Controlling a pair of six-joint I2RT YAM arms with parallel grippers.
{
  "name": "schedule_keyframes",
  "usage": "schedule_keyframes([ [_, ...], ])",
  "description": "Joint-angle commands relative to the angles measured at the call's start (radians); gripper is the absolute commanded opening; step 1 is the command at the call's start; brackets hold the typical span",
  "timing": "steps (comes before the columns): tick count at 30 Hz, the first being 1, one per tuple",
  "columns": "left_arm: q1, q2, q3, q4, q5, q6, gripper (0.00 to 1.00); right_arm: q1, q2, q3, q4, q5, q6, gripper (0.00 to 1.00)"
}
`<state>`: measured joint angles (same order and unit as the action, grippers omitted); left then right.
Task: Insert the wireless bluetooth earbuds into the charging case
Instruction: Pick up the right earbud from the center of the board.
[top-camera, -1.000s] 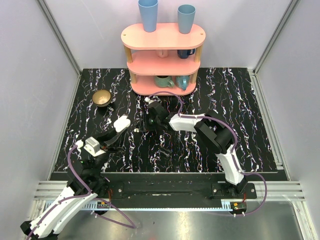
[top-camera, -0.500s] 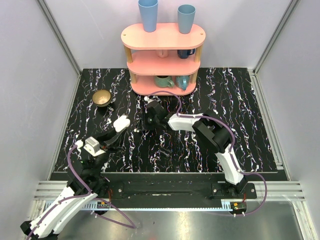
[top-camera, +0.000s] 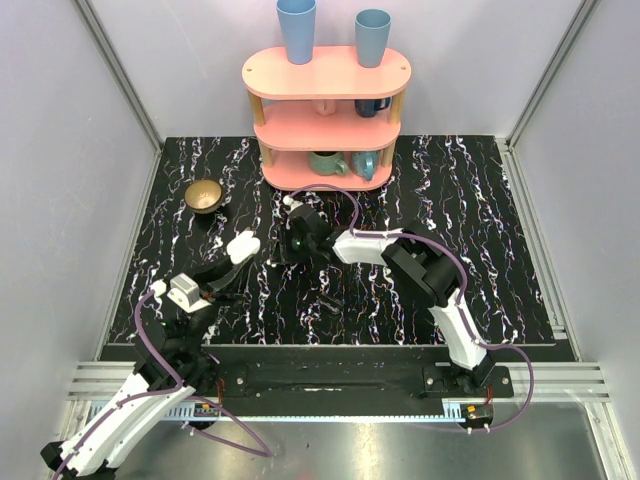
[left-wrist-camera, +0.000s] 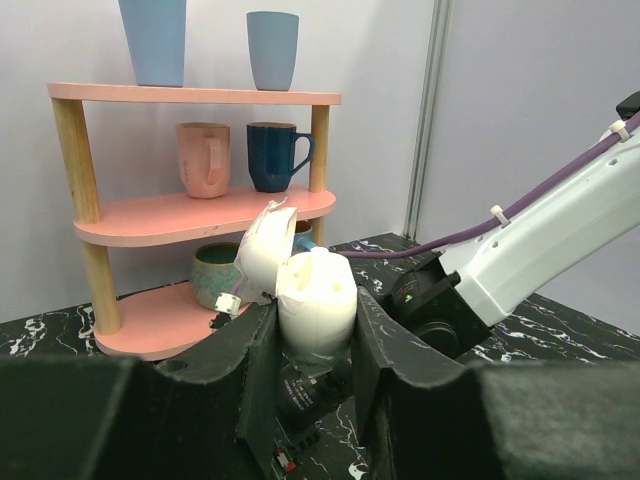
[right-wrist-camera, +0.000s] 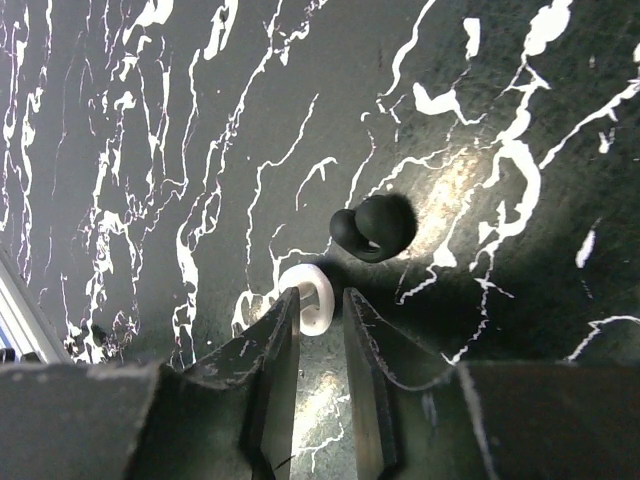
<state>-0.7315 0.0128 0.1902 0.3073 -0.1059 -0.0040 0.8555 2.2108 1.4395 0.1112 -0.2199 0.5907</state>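
Observation:
My left gripper (top-camera: 236, 256) is shut on the white charging case (top-camera: 244, 245) and holds it above the table at the left. In the left wrist view the case (left-wrist-camera: 316, 296) stands upright between the fingers with its lid (left-wrist-camera: 262, 248) tipped open. My right gripper (top-camera: 292, 243) points down at the black marble table (top-camera: 480, 200) near the shelf. In the right wrist view its fingertips (right-wrist-camera: 320, 298) straddle one small white earbud (right-wrist-camera: 312, 296) lying on the table. The jaws stand narrowly apart, and the left finger touches the earbud. A second white earbud is not in view.
A small glossy black rounded piece (right-wrist-camera: 375, 227) lies just beyond the white earbud. A pink three-tier shelf (top-camera: 326, 75) with mugs and blue cups stands at the back. A bronze bowl (top-camera: 204, 195) sits at the far left. My right arm (left-wrist-camera: 540, 235) crosses the left wrist view.
My right gripper has shifted slightly left over the table. My left gripper and the case have not moved.

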Motion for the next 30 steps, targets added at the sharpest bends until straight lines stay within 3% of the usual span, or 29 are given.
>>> schedule_keyframes([
  [1,-0.002,-0.02,0.015,0.039,-0.011,0.007,0.0,0.027,0.047,-0.037,-0.058,0.037,-0.035,0.32],
  [9,-0.002,-0.019,0.015,0.035,-0.014,0.007,0.0,0.036,0.049,-0.047,-0.05,0.05,-0.052,0.29],
  [17,-0.002,-0.019,0.017,0.03,-0.017,0.007,0.0,0.034,-0.019,-0.108,0.062,0.013,-0.063,0.06],
  [20,-0.002,-0.019,0.018,0.029,-0.017,0.007,0.0,0.036,-0.103,-0.16,0.093,0.014,-0.08,0.0],
  [30,-0.002,-0.019,0.022,0.042,0.049,0.007,0.0,0.034,-0.55,-0.419,0.154,0.024,-0.296,0.0],
])
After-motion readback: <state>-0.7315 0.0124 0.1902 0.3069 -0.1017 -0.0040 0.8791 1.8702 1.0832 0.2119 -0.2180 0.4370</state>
